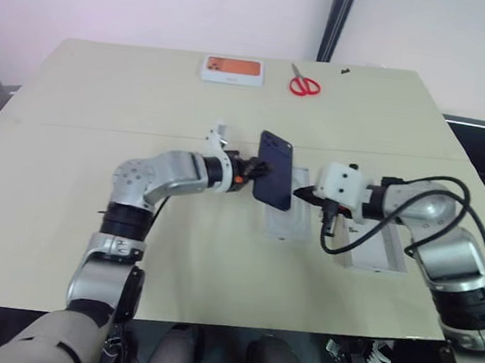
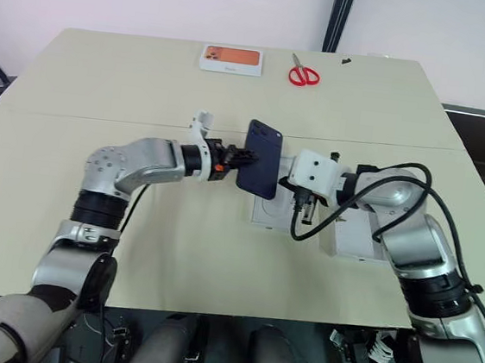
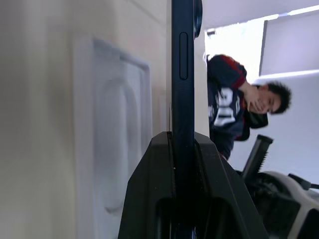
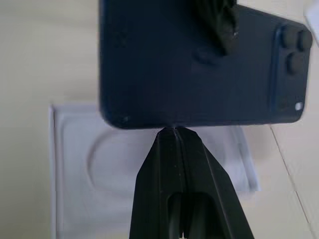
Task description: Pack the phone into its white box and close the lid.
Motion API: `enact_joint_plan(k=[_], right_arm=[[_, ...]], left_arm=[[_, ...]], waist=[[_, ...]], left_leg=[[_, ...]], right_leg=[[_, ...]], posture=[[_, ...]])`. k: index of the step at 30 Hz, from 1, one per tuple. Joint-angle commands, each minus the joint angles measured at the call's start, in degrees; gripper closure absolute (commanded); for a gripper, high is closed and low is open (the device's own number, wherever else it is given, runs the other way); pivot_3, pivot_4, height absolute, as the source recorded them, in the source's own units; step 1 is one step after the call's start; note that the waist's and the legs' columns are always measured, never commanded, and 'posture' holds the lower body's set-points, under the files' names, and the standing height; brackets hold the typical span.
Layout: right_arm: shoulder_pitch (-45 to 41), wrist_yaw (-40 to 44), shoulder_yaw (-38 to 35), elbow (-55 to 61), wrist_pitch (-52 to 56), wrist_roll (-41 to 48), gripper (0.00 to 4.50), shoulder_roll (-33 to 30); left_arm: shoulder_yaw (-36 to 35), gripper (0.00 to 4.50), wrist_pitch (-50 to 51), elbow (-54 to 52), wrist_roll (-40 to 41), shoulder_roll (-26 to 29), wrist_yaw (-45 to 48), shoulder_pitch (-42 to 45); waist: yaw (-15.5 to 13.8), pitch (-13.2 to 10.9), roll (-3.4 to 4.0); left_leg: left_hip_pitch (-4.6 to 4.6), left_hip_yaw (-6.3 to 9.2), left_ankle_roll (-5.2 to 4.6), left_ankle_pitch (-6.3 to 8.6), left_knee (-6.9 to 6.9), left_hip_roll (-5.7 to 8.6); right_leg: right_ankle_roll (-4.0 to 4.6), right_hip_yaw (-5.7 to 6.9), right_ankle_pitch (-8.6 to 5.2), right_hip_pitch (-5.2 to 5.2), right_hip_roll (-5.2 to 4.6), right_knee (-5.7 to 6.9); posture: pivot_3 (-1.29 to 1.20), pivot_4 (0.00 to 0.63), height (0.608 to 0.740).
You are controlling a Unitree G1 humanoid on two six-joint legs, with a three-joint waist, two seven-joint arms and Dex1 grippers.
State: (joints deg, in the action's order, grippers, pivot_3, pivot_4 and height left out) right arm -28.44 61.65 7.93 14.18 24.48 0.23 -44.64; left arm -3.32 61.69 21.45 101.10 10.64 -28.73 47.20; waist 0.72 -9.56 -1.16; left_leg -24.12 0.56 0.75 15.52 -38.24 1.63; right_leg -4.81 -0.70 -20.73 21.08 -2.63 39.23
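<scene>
We hold the phone (image 1: 275, 171) on edge in the left pincer (image 1: 251, 170), clamped, above the white box (image 1: 287, 219). The right pincer (image 1: 300, 192), shut and empty, touches its rim. Next: lower it flat.

The middle of the worktop (image 1: 105, 89) is crowded. The phone (image 1: 275, 171) is held upright on edge in the air, clamped by the left hand (image 1: 249, 170), and the way across between the two arms is blocked by it. The closed right hand (image 1: 301, 192) is placed just beside the phone's other edge. Directly beneath lies a shallow white tray (image 1: 283, 222), and a second white tray (image 1: 379, 248) is partly covered by the right arm and its cable. At the far edge, an orange-topped box (image 1: 233, 69) and red scissors (image 1: 304, 85) are found, well apart from the hands. Bare surface is left on the robot's left side and along the near edge.
</scene>
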Motion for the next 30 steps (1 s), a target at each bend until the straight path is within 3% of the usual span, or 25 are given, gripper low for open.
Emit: enact_joint_plan(k=[1,13,16,22,30], right_arm=[[1.6,-0.4,-3.1,3.6,1.0,1.5,4.5,-2.5],[4.1,-1.0,-4.6,3.2,1.0,3.2,4.5,-6.7],[3.6,-1.2,-4.1,2.7,0.7,3.1,4.5,-6.5],[3.1,-1.7,-3.4,2.2,0.2,3.1,4.5,-5.9],[2.4,-1.9,-2.6,1.8,-0.3,3.4,4.5,-5.2]], left_arm=[[-0.4,4.42,1.3,0.9,-3.3,-2.1,2.1,1.9],[-2.6,4.42,2.5,4.8,-16.9,-8.8,7.5,3.2],[-3.5,3.14,3.2,4.5,-19.1,-9.8,8.5,3.1],[-5.6,0.12,6.6,1.7,-20.6,-10.1,10.0,2.7],[-5.1,0.05,16.5,-8.5,-21.4,-3.2,10.7,0.5]], waist=[[0.1,0.0,0.0],[-0.4,0.0,-0.01],[-0.3,0.0,-0.01],[-0.3,0.0,-0.01],[-0.1,0.0,-0.01]], left_leg=[[-0.01,-0.01,0.0,0.0,0.0,0.0],[-0.02,-0.02,0.01,-0.01,-0.08,0.0],[-0.02,-0.02,0.01,-0.02,-0.08,0.0],[-0.02,-0.02,0.01,-0.02,-0.08,0.0],[-0.02,-0.02,0.02,-0.02,-0.07,-0.01]], right_leg=[[0.0,0.0,0.0,0.0,0.0,0.0],[0.0,-0.01,0.0,-0.05,0.0,-0.03],[0.0,0.0,0.0,-0.05,0.0,-0.02],[0.0,0.0,0.0,-0.05,0.0,-0.03],[0.0,-0.01,0.0,-0.03,0.0,0.0]], posture=[[0.0,0.15,0.74],[0.0,0.15,0.74],[0.0,0.15,0.74],[0.0,0.15,0.74],[0.0,0.15,0.74]])
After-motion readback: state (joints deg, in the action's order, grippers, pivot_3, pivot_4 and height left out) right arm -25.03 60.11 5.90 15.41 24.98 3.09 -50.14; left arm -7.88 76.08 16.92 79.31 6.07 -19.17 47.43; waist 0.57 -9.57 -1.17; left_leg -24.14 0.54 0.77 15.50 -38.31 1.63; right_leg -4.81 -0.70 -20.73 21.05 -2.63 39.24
